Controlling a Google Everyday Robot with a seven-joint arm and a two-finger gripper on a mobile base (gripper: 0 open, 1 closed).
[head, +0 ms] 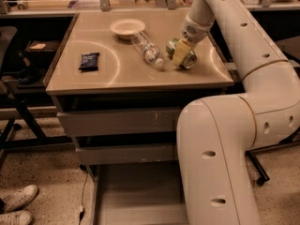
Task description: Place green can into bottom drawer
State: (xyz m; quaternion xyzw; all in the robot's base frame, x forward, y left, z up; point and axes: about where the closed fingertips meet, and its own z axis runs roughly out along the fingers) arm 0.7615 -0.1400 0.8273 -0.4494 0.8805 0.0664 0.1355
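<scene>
Early stage. The green can point(189, 61) is on the tabletop point(117, 76), far right part, lying on its side with a silver end turned toward the near right. The gripper point(181, 55) is down on it, on the far right of the table. One yellowish finger point(180, 53) lies across the can's middle and the other is hidden behind it, and the jaws are still closing on the can rather than pinched onto it, though the far side of the grasp can't be seen. Can't tell if the can is lifted off the surface or resting on it; it looks at table level. The bottom drawer point(140, 191) is pulled out at the near bottom with grey floor showing and nothing seen in it. Opening looks done, and the two upper drawers point(117, 123) are shut. What's left, by my read, is to finish gripping and lift the can, carry it off the near edge and down past the upper fronts, and release it in the drawer — basically the whole transfer. Clear water bottle point(147, 51) lies just left of the can, close, and could get knocked on the lift. White bowl point(127, 28) sits farther back left and a black packet point(89, 61) well to the left — both out of the way.
</scene>
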